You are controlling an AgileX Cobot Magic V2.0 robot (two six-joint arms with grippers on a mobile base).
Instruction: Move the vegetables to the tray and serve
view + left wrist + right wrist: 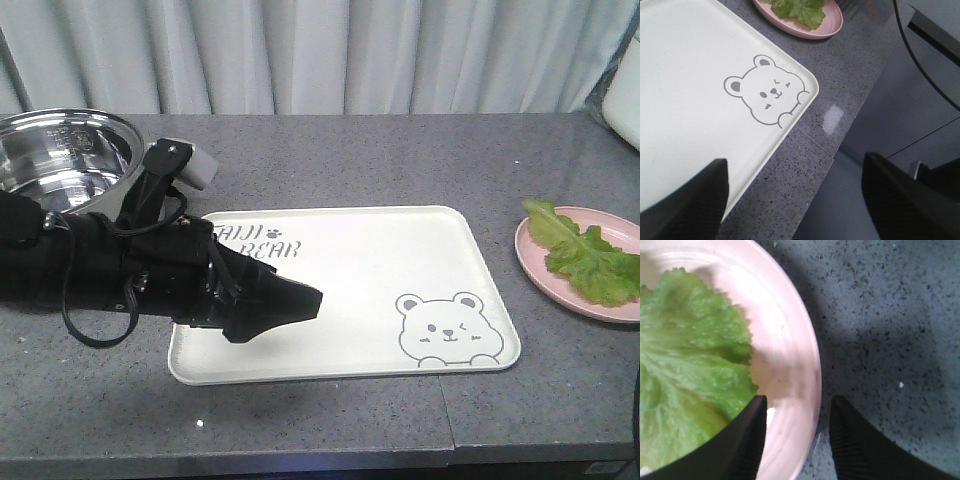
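Hidden: the left arm's black cover (130, 270) lies over the left side of the tray (350, 270) and hides part of the grey letters. The steel bowl (60, 160) is cut off at the picture's edge.
Cut off: the right wrist view shows only part of the lettuce (690, 365) and the pink plate (790, 355).
Left arm: stretched low over the tray, pointing at the bear drawing (765, 90).
Left gripper (795, 165): wide open and holding nothing.
Right gripper (799, 402): open and holding nothing. The plate's rim sits in the gap. I cannot tell if it touches.
Lettuce: on the pink plate, by one right finger (742, 440). It is well apart from the left gripper, past the tray.
Other right finger: over the grey counter (890, 315).
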